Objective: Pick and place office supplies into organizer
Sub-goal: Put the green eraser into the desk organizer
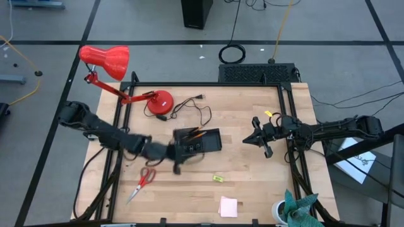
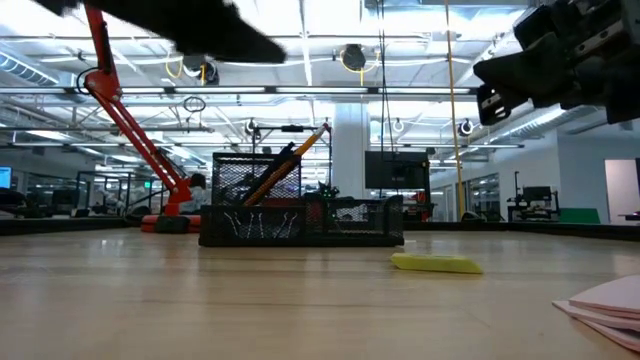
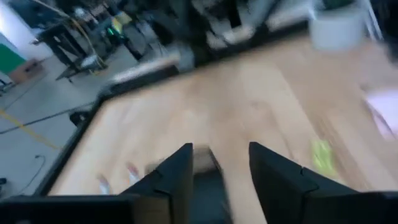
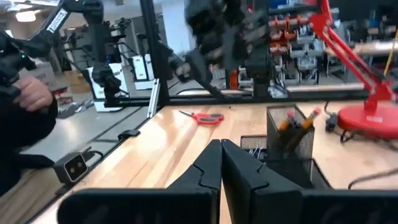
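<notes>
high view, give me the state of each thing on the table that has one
left gripper: open, empty, by the organizer
right gripper: shut, empty
organizer: upright, pencils standing tilted inside
scissors: flat, blades closed
lamp: upright, cord unplugged
sticky notes: flat
yellow item: flat

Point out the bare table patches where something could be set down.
Free: the wood between the organizer and the right gripper, and the far right corner. Crowded: around the left gripper, between the scissors, organizer and lamp cord.
</notes>
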Motion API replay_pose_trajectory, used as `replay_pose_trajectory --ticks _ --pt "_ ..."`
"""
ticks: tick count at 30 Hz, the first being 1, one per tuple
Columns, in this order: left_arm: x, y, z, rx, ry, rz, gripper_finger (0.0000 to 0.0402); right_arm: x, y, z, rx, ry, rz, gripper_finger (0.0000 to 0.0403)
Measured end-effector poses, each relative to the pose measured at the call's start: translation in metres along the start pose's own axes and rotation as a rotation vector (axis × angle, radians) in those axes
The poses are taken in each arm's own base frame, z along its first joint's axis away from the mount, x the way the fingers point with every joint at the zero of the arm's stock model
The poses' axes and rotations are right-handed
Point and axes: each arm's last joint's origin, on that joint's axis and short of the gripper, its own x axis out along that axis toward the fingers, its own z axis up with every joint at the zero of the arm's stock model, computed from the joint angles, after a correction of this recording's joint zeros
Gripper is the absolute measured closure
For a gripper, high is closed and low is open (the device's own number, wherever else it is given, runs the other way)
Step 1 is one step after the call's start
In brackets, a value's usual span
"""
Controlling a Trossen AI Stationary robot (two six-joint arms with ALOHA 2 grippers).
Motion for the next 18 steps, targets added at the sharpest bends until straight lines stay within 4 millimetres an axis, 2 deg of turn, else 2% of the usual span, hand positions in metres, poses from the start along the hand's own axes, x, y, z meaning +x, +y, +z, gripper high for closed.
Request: replay_pose_trajectory --ticks 3,8,9,12,15,18 --pt "-0.013 -0.029 -0.001 0.004 0.021 -0.036 0.028 0.002 0.004 -0.001 -0.033 0.003 0.006 0.0399" --pt "-0.02 -0.076 -0.004 -0.063 -0.072 -0.024 0.038 0.009 0.016 0.002 -0.052 0.015 0.024 0.0399" --pt "-0.019 -0.084 -0.005 -0.066 -0.097 -0.033 0.039 0.012 0.019 0.004 -0.051 0.025 0.038 0.0399" --pt "-0.012 -0.099 -0.017 -0.021 -0.089 -0.027 0.0386 0.026 0.031 0.011 -0.064 0.076 0.078 0.0399" --pt "-0.001 -0.106 -0.029 -0.024 -0.07 -0.01 0.0385 0.042 0.044 0.015 -0.07 0.156 0.049 0.0399" --pt "0.007 -0.107 -0.04 -0.047 -0.029 0.011 0.0395 0.057 0.059 0.008 -0.059 0.257 0.023 0.0399"
